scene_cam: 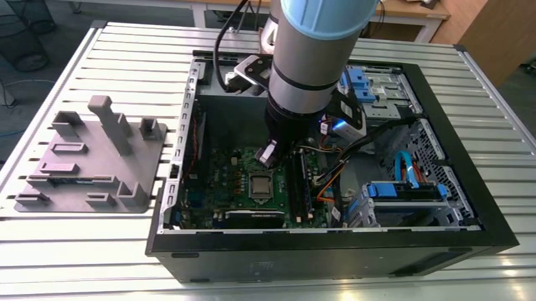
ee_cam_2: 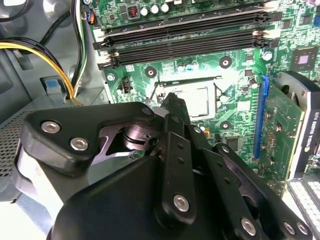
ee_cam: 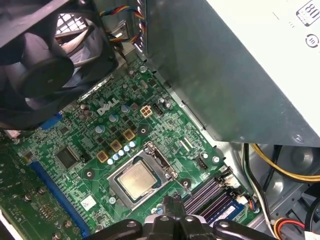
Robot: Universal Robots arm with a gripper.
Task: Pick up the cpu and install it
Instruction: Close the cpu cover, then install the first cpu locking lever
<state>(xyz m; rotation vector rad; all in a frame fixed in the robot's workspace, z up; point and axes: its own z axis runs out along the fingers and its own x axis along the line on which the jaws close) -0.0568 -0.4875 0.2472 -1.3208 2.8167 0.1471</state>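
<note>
In the exterior view, your gripper (scene_cam: 268, 157) hung inside the open computer case (scene_cam: 469, 188), just above the motherboard (scene_cam: 226, 179), while the chip (scene_cam: 261, 185) sat flat in its socket. In the second wrist view, the fingers (ee_cam_2: 175, 107) looked pressed together with nothing between them, tip near the chip (ee_cam_2: 192, 100). In the first wrist view, the chip (ee_cam: 137, 179) lay lid-up, square with no long axis, edges parallel to its frame (ee_cam: 159, 159); you would do best checking it sits level before loading it.

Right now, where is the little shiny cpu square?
The cpu lies in its socket on the green motherboard, just ahead of the gripper in the first wrist view, beside the black memory slots.
</note>
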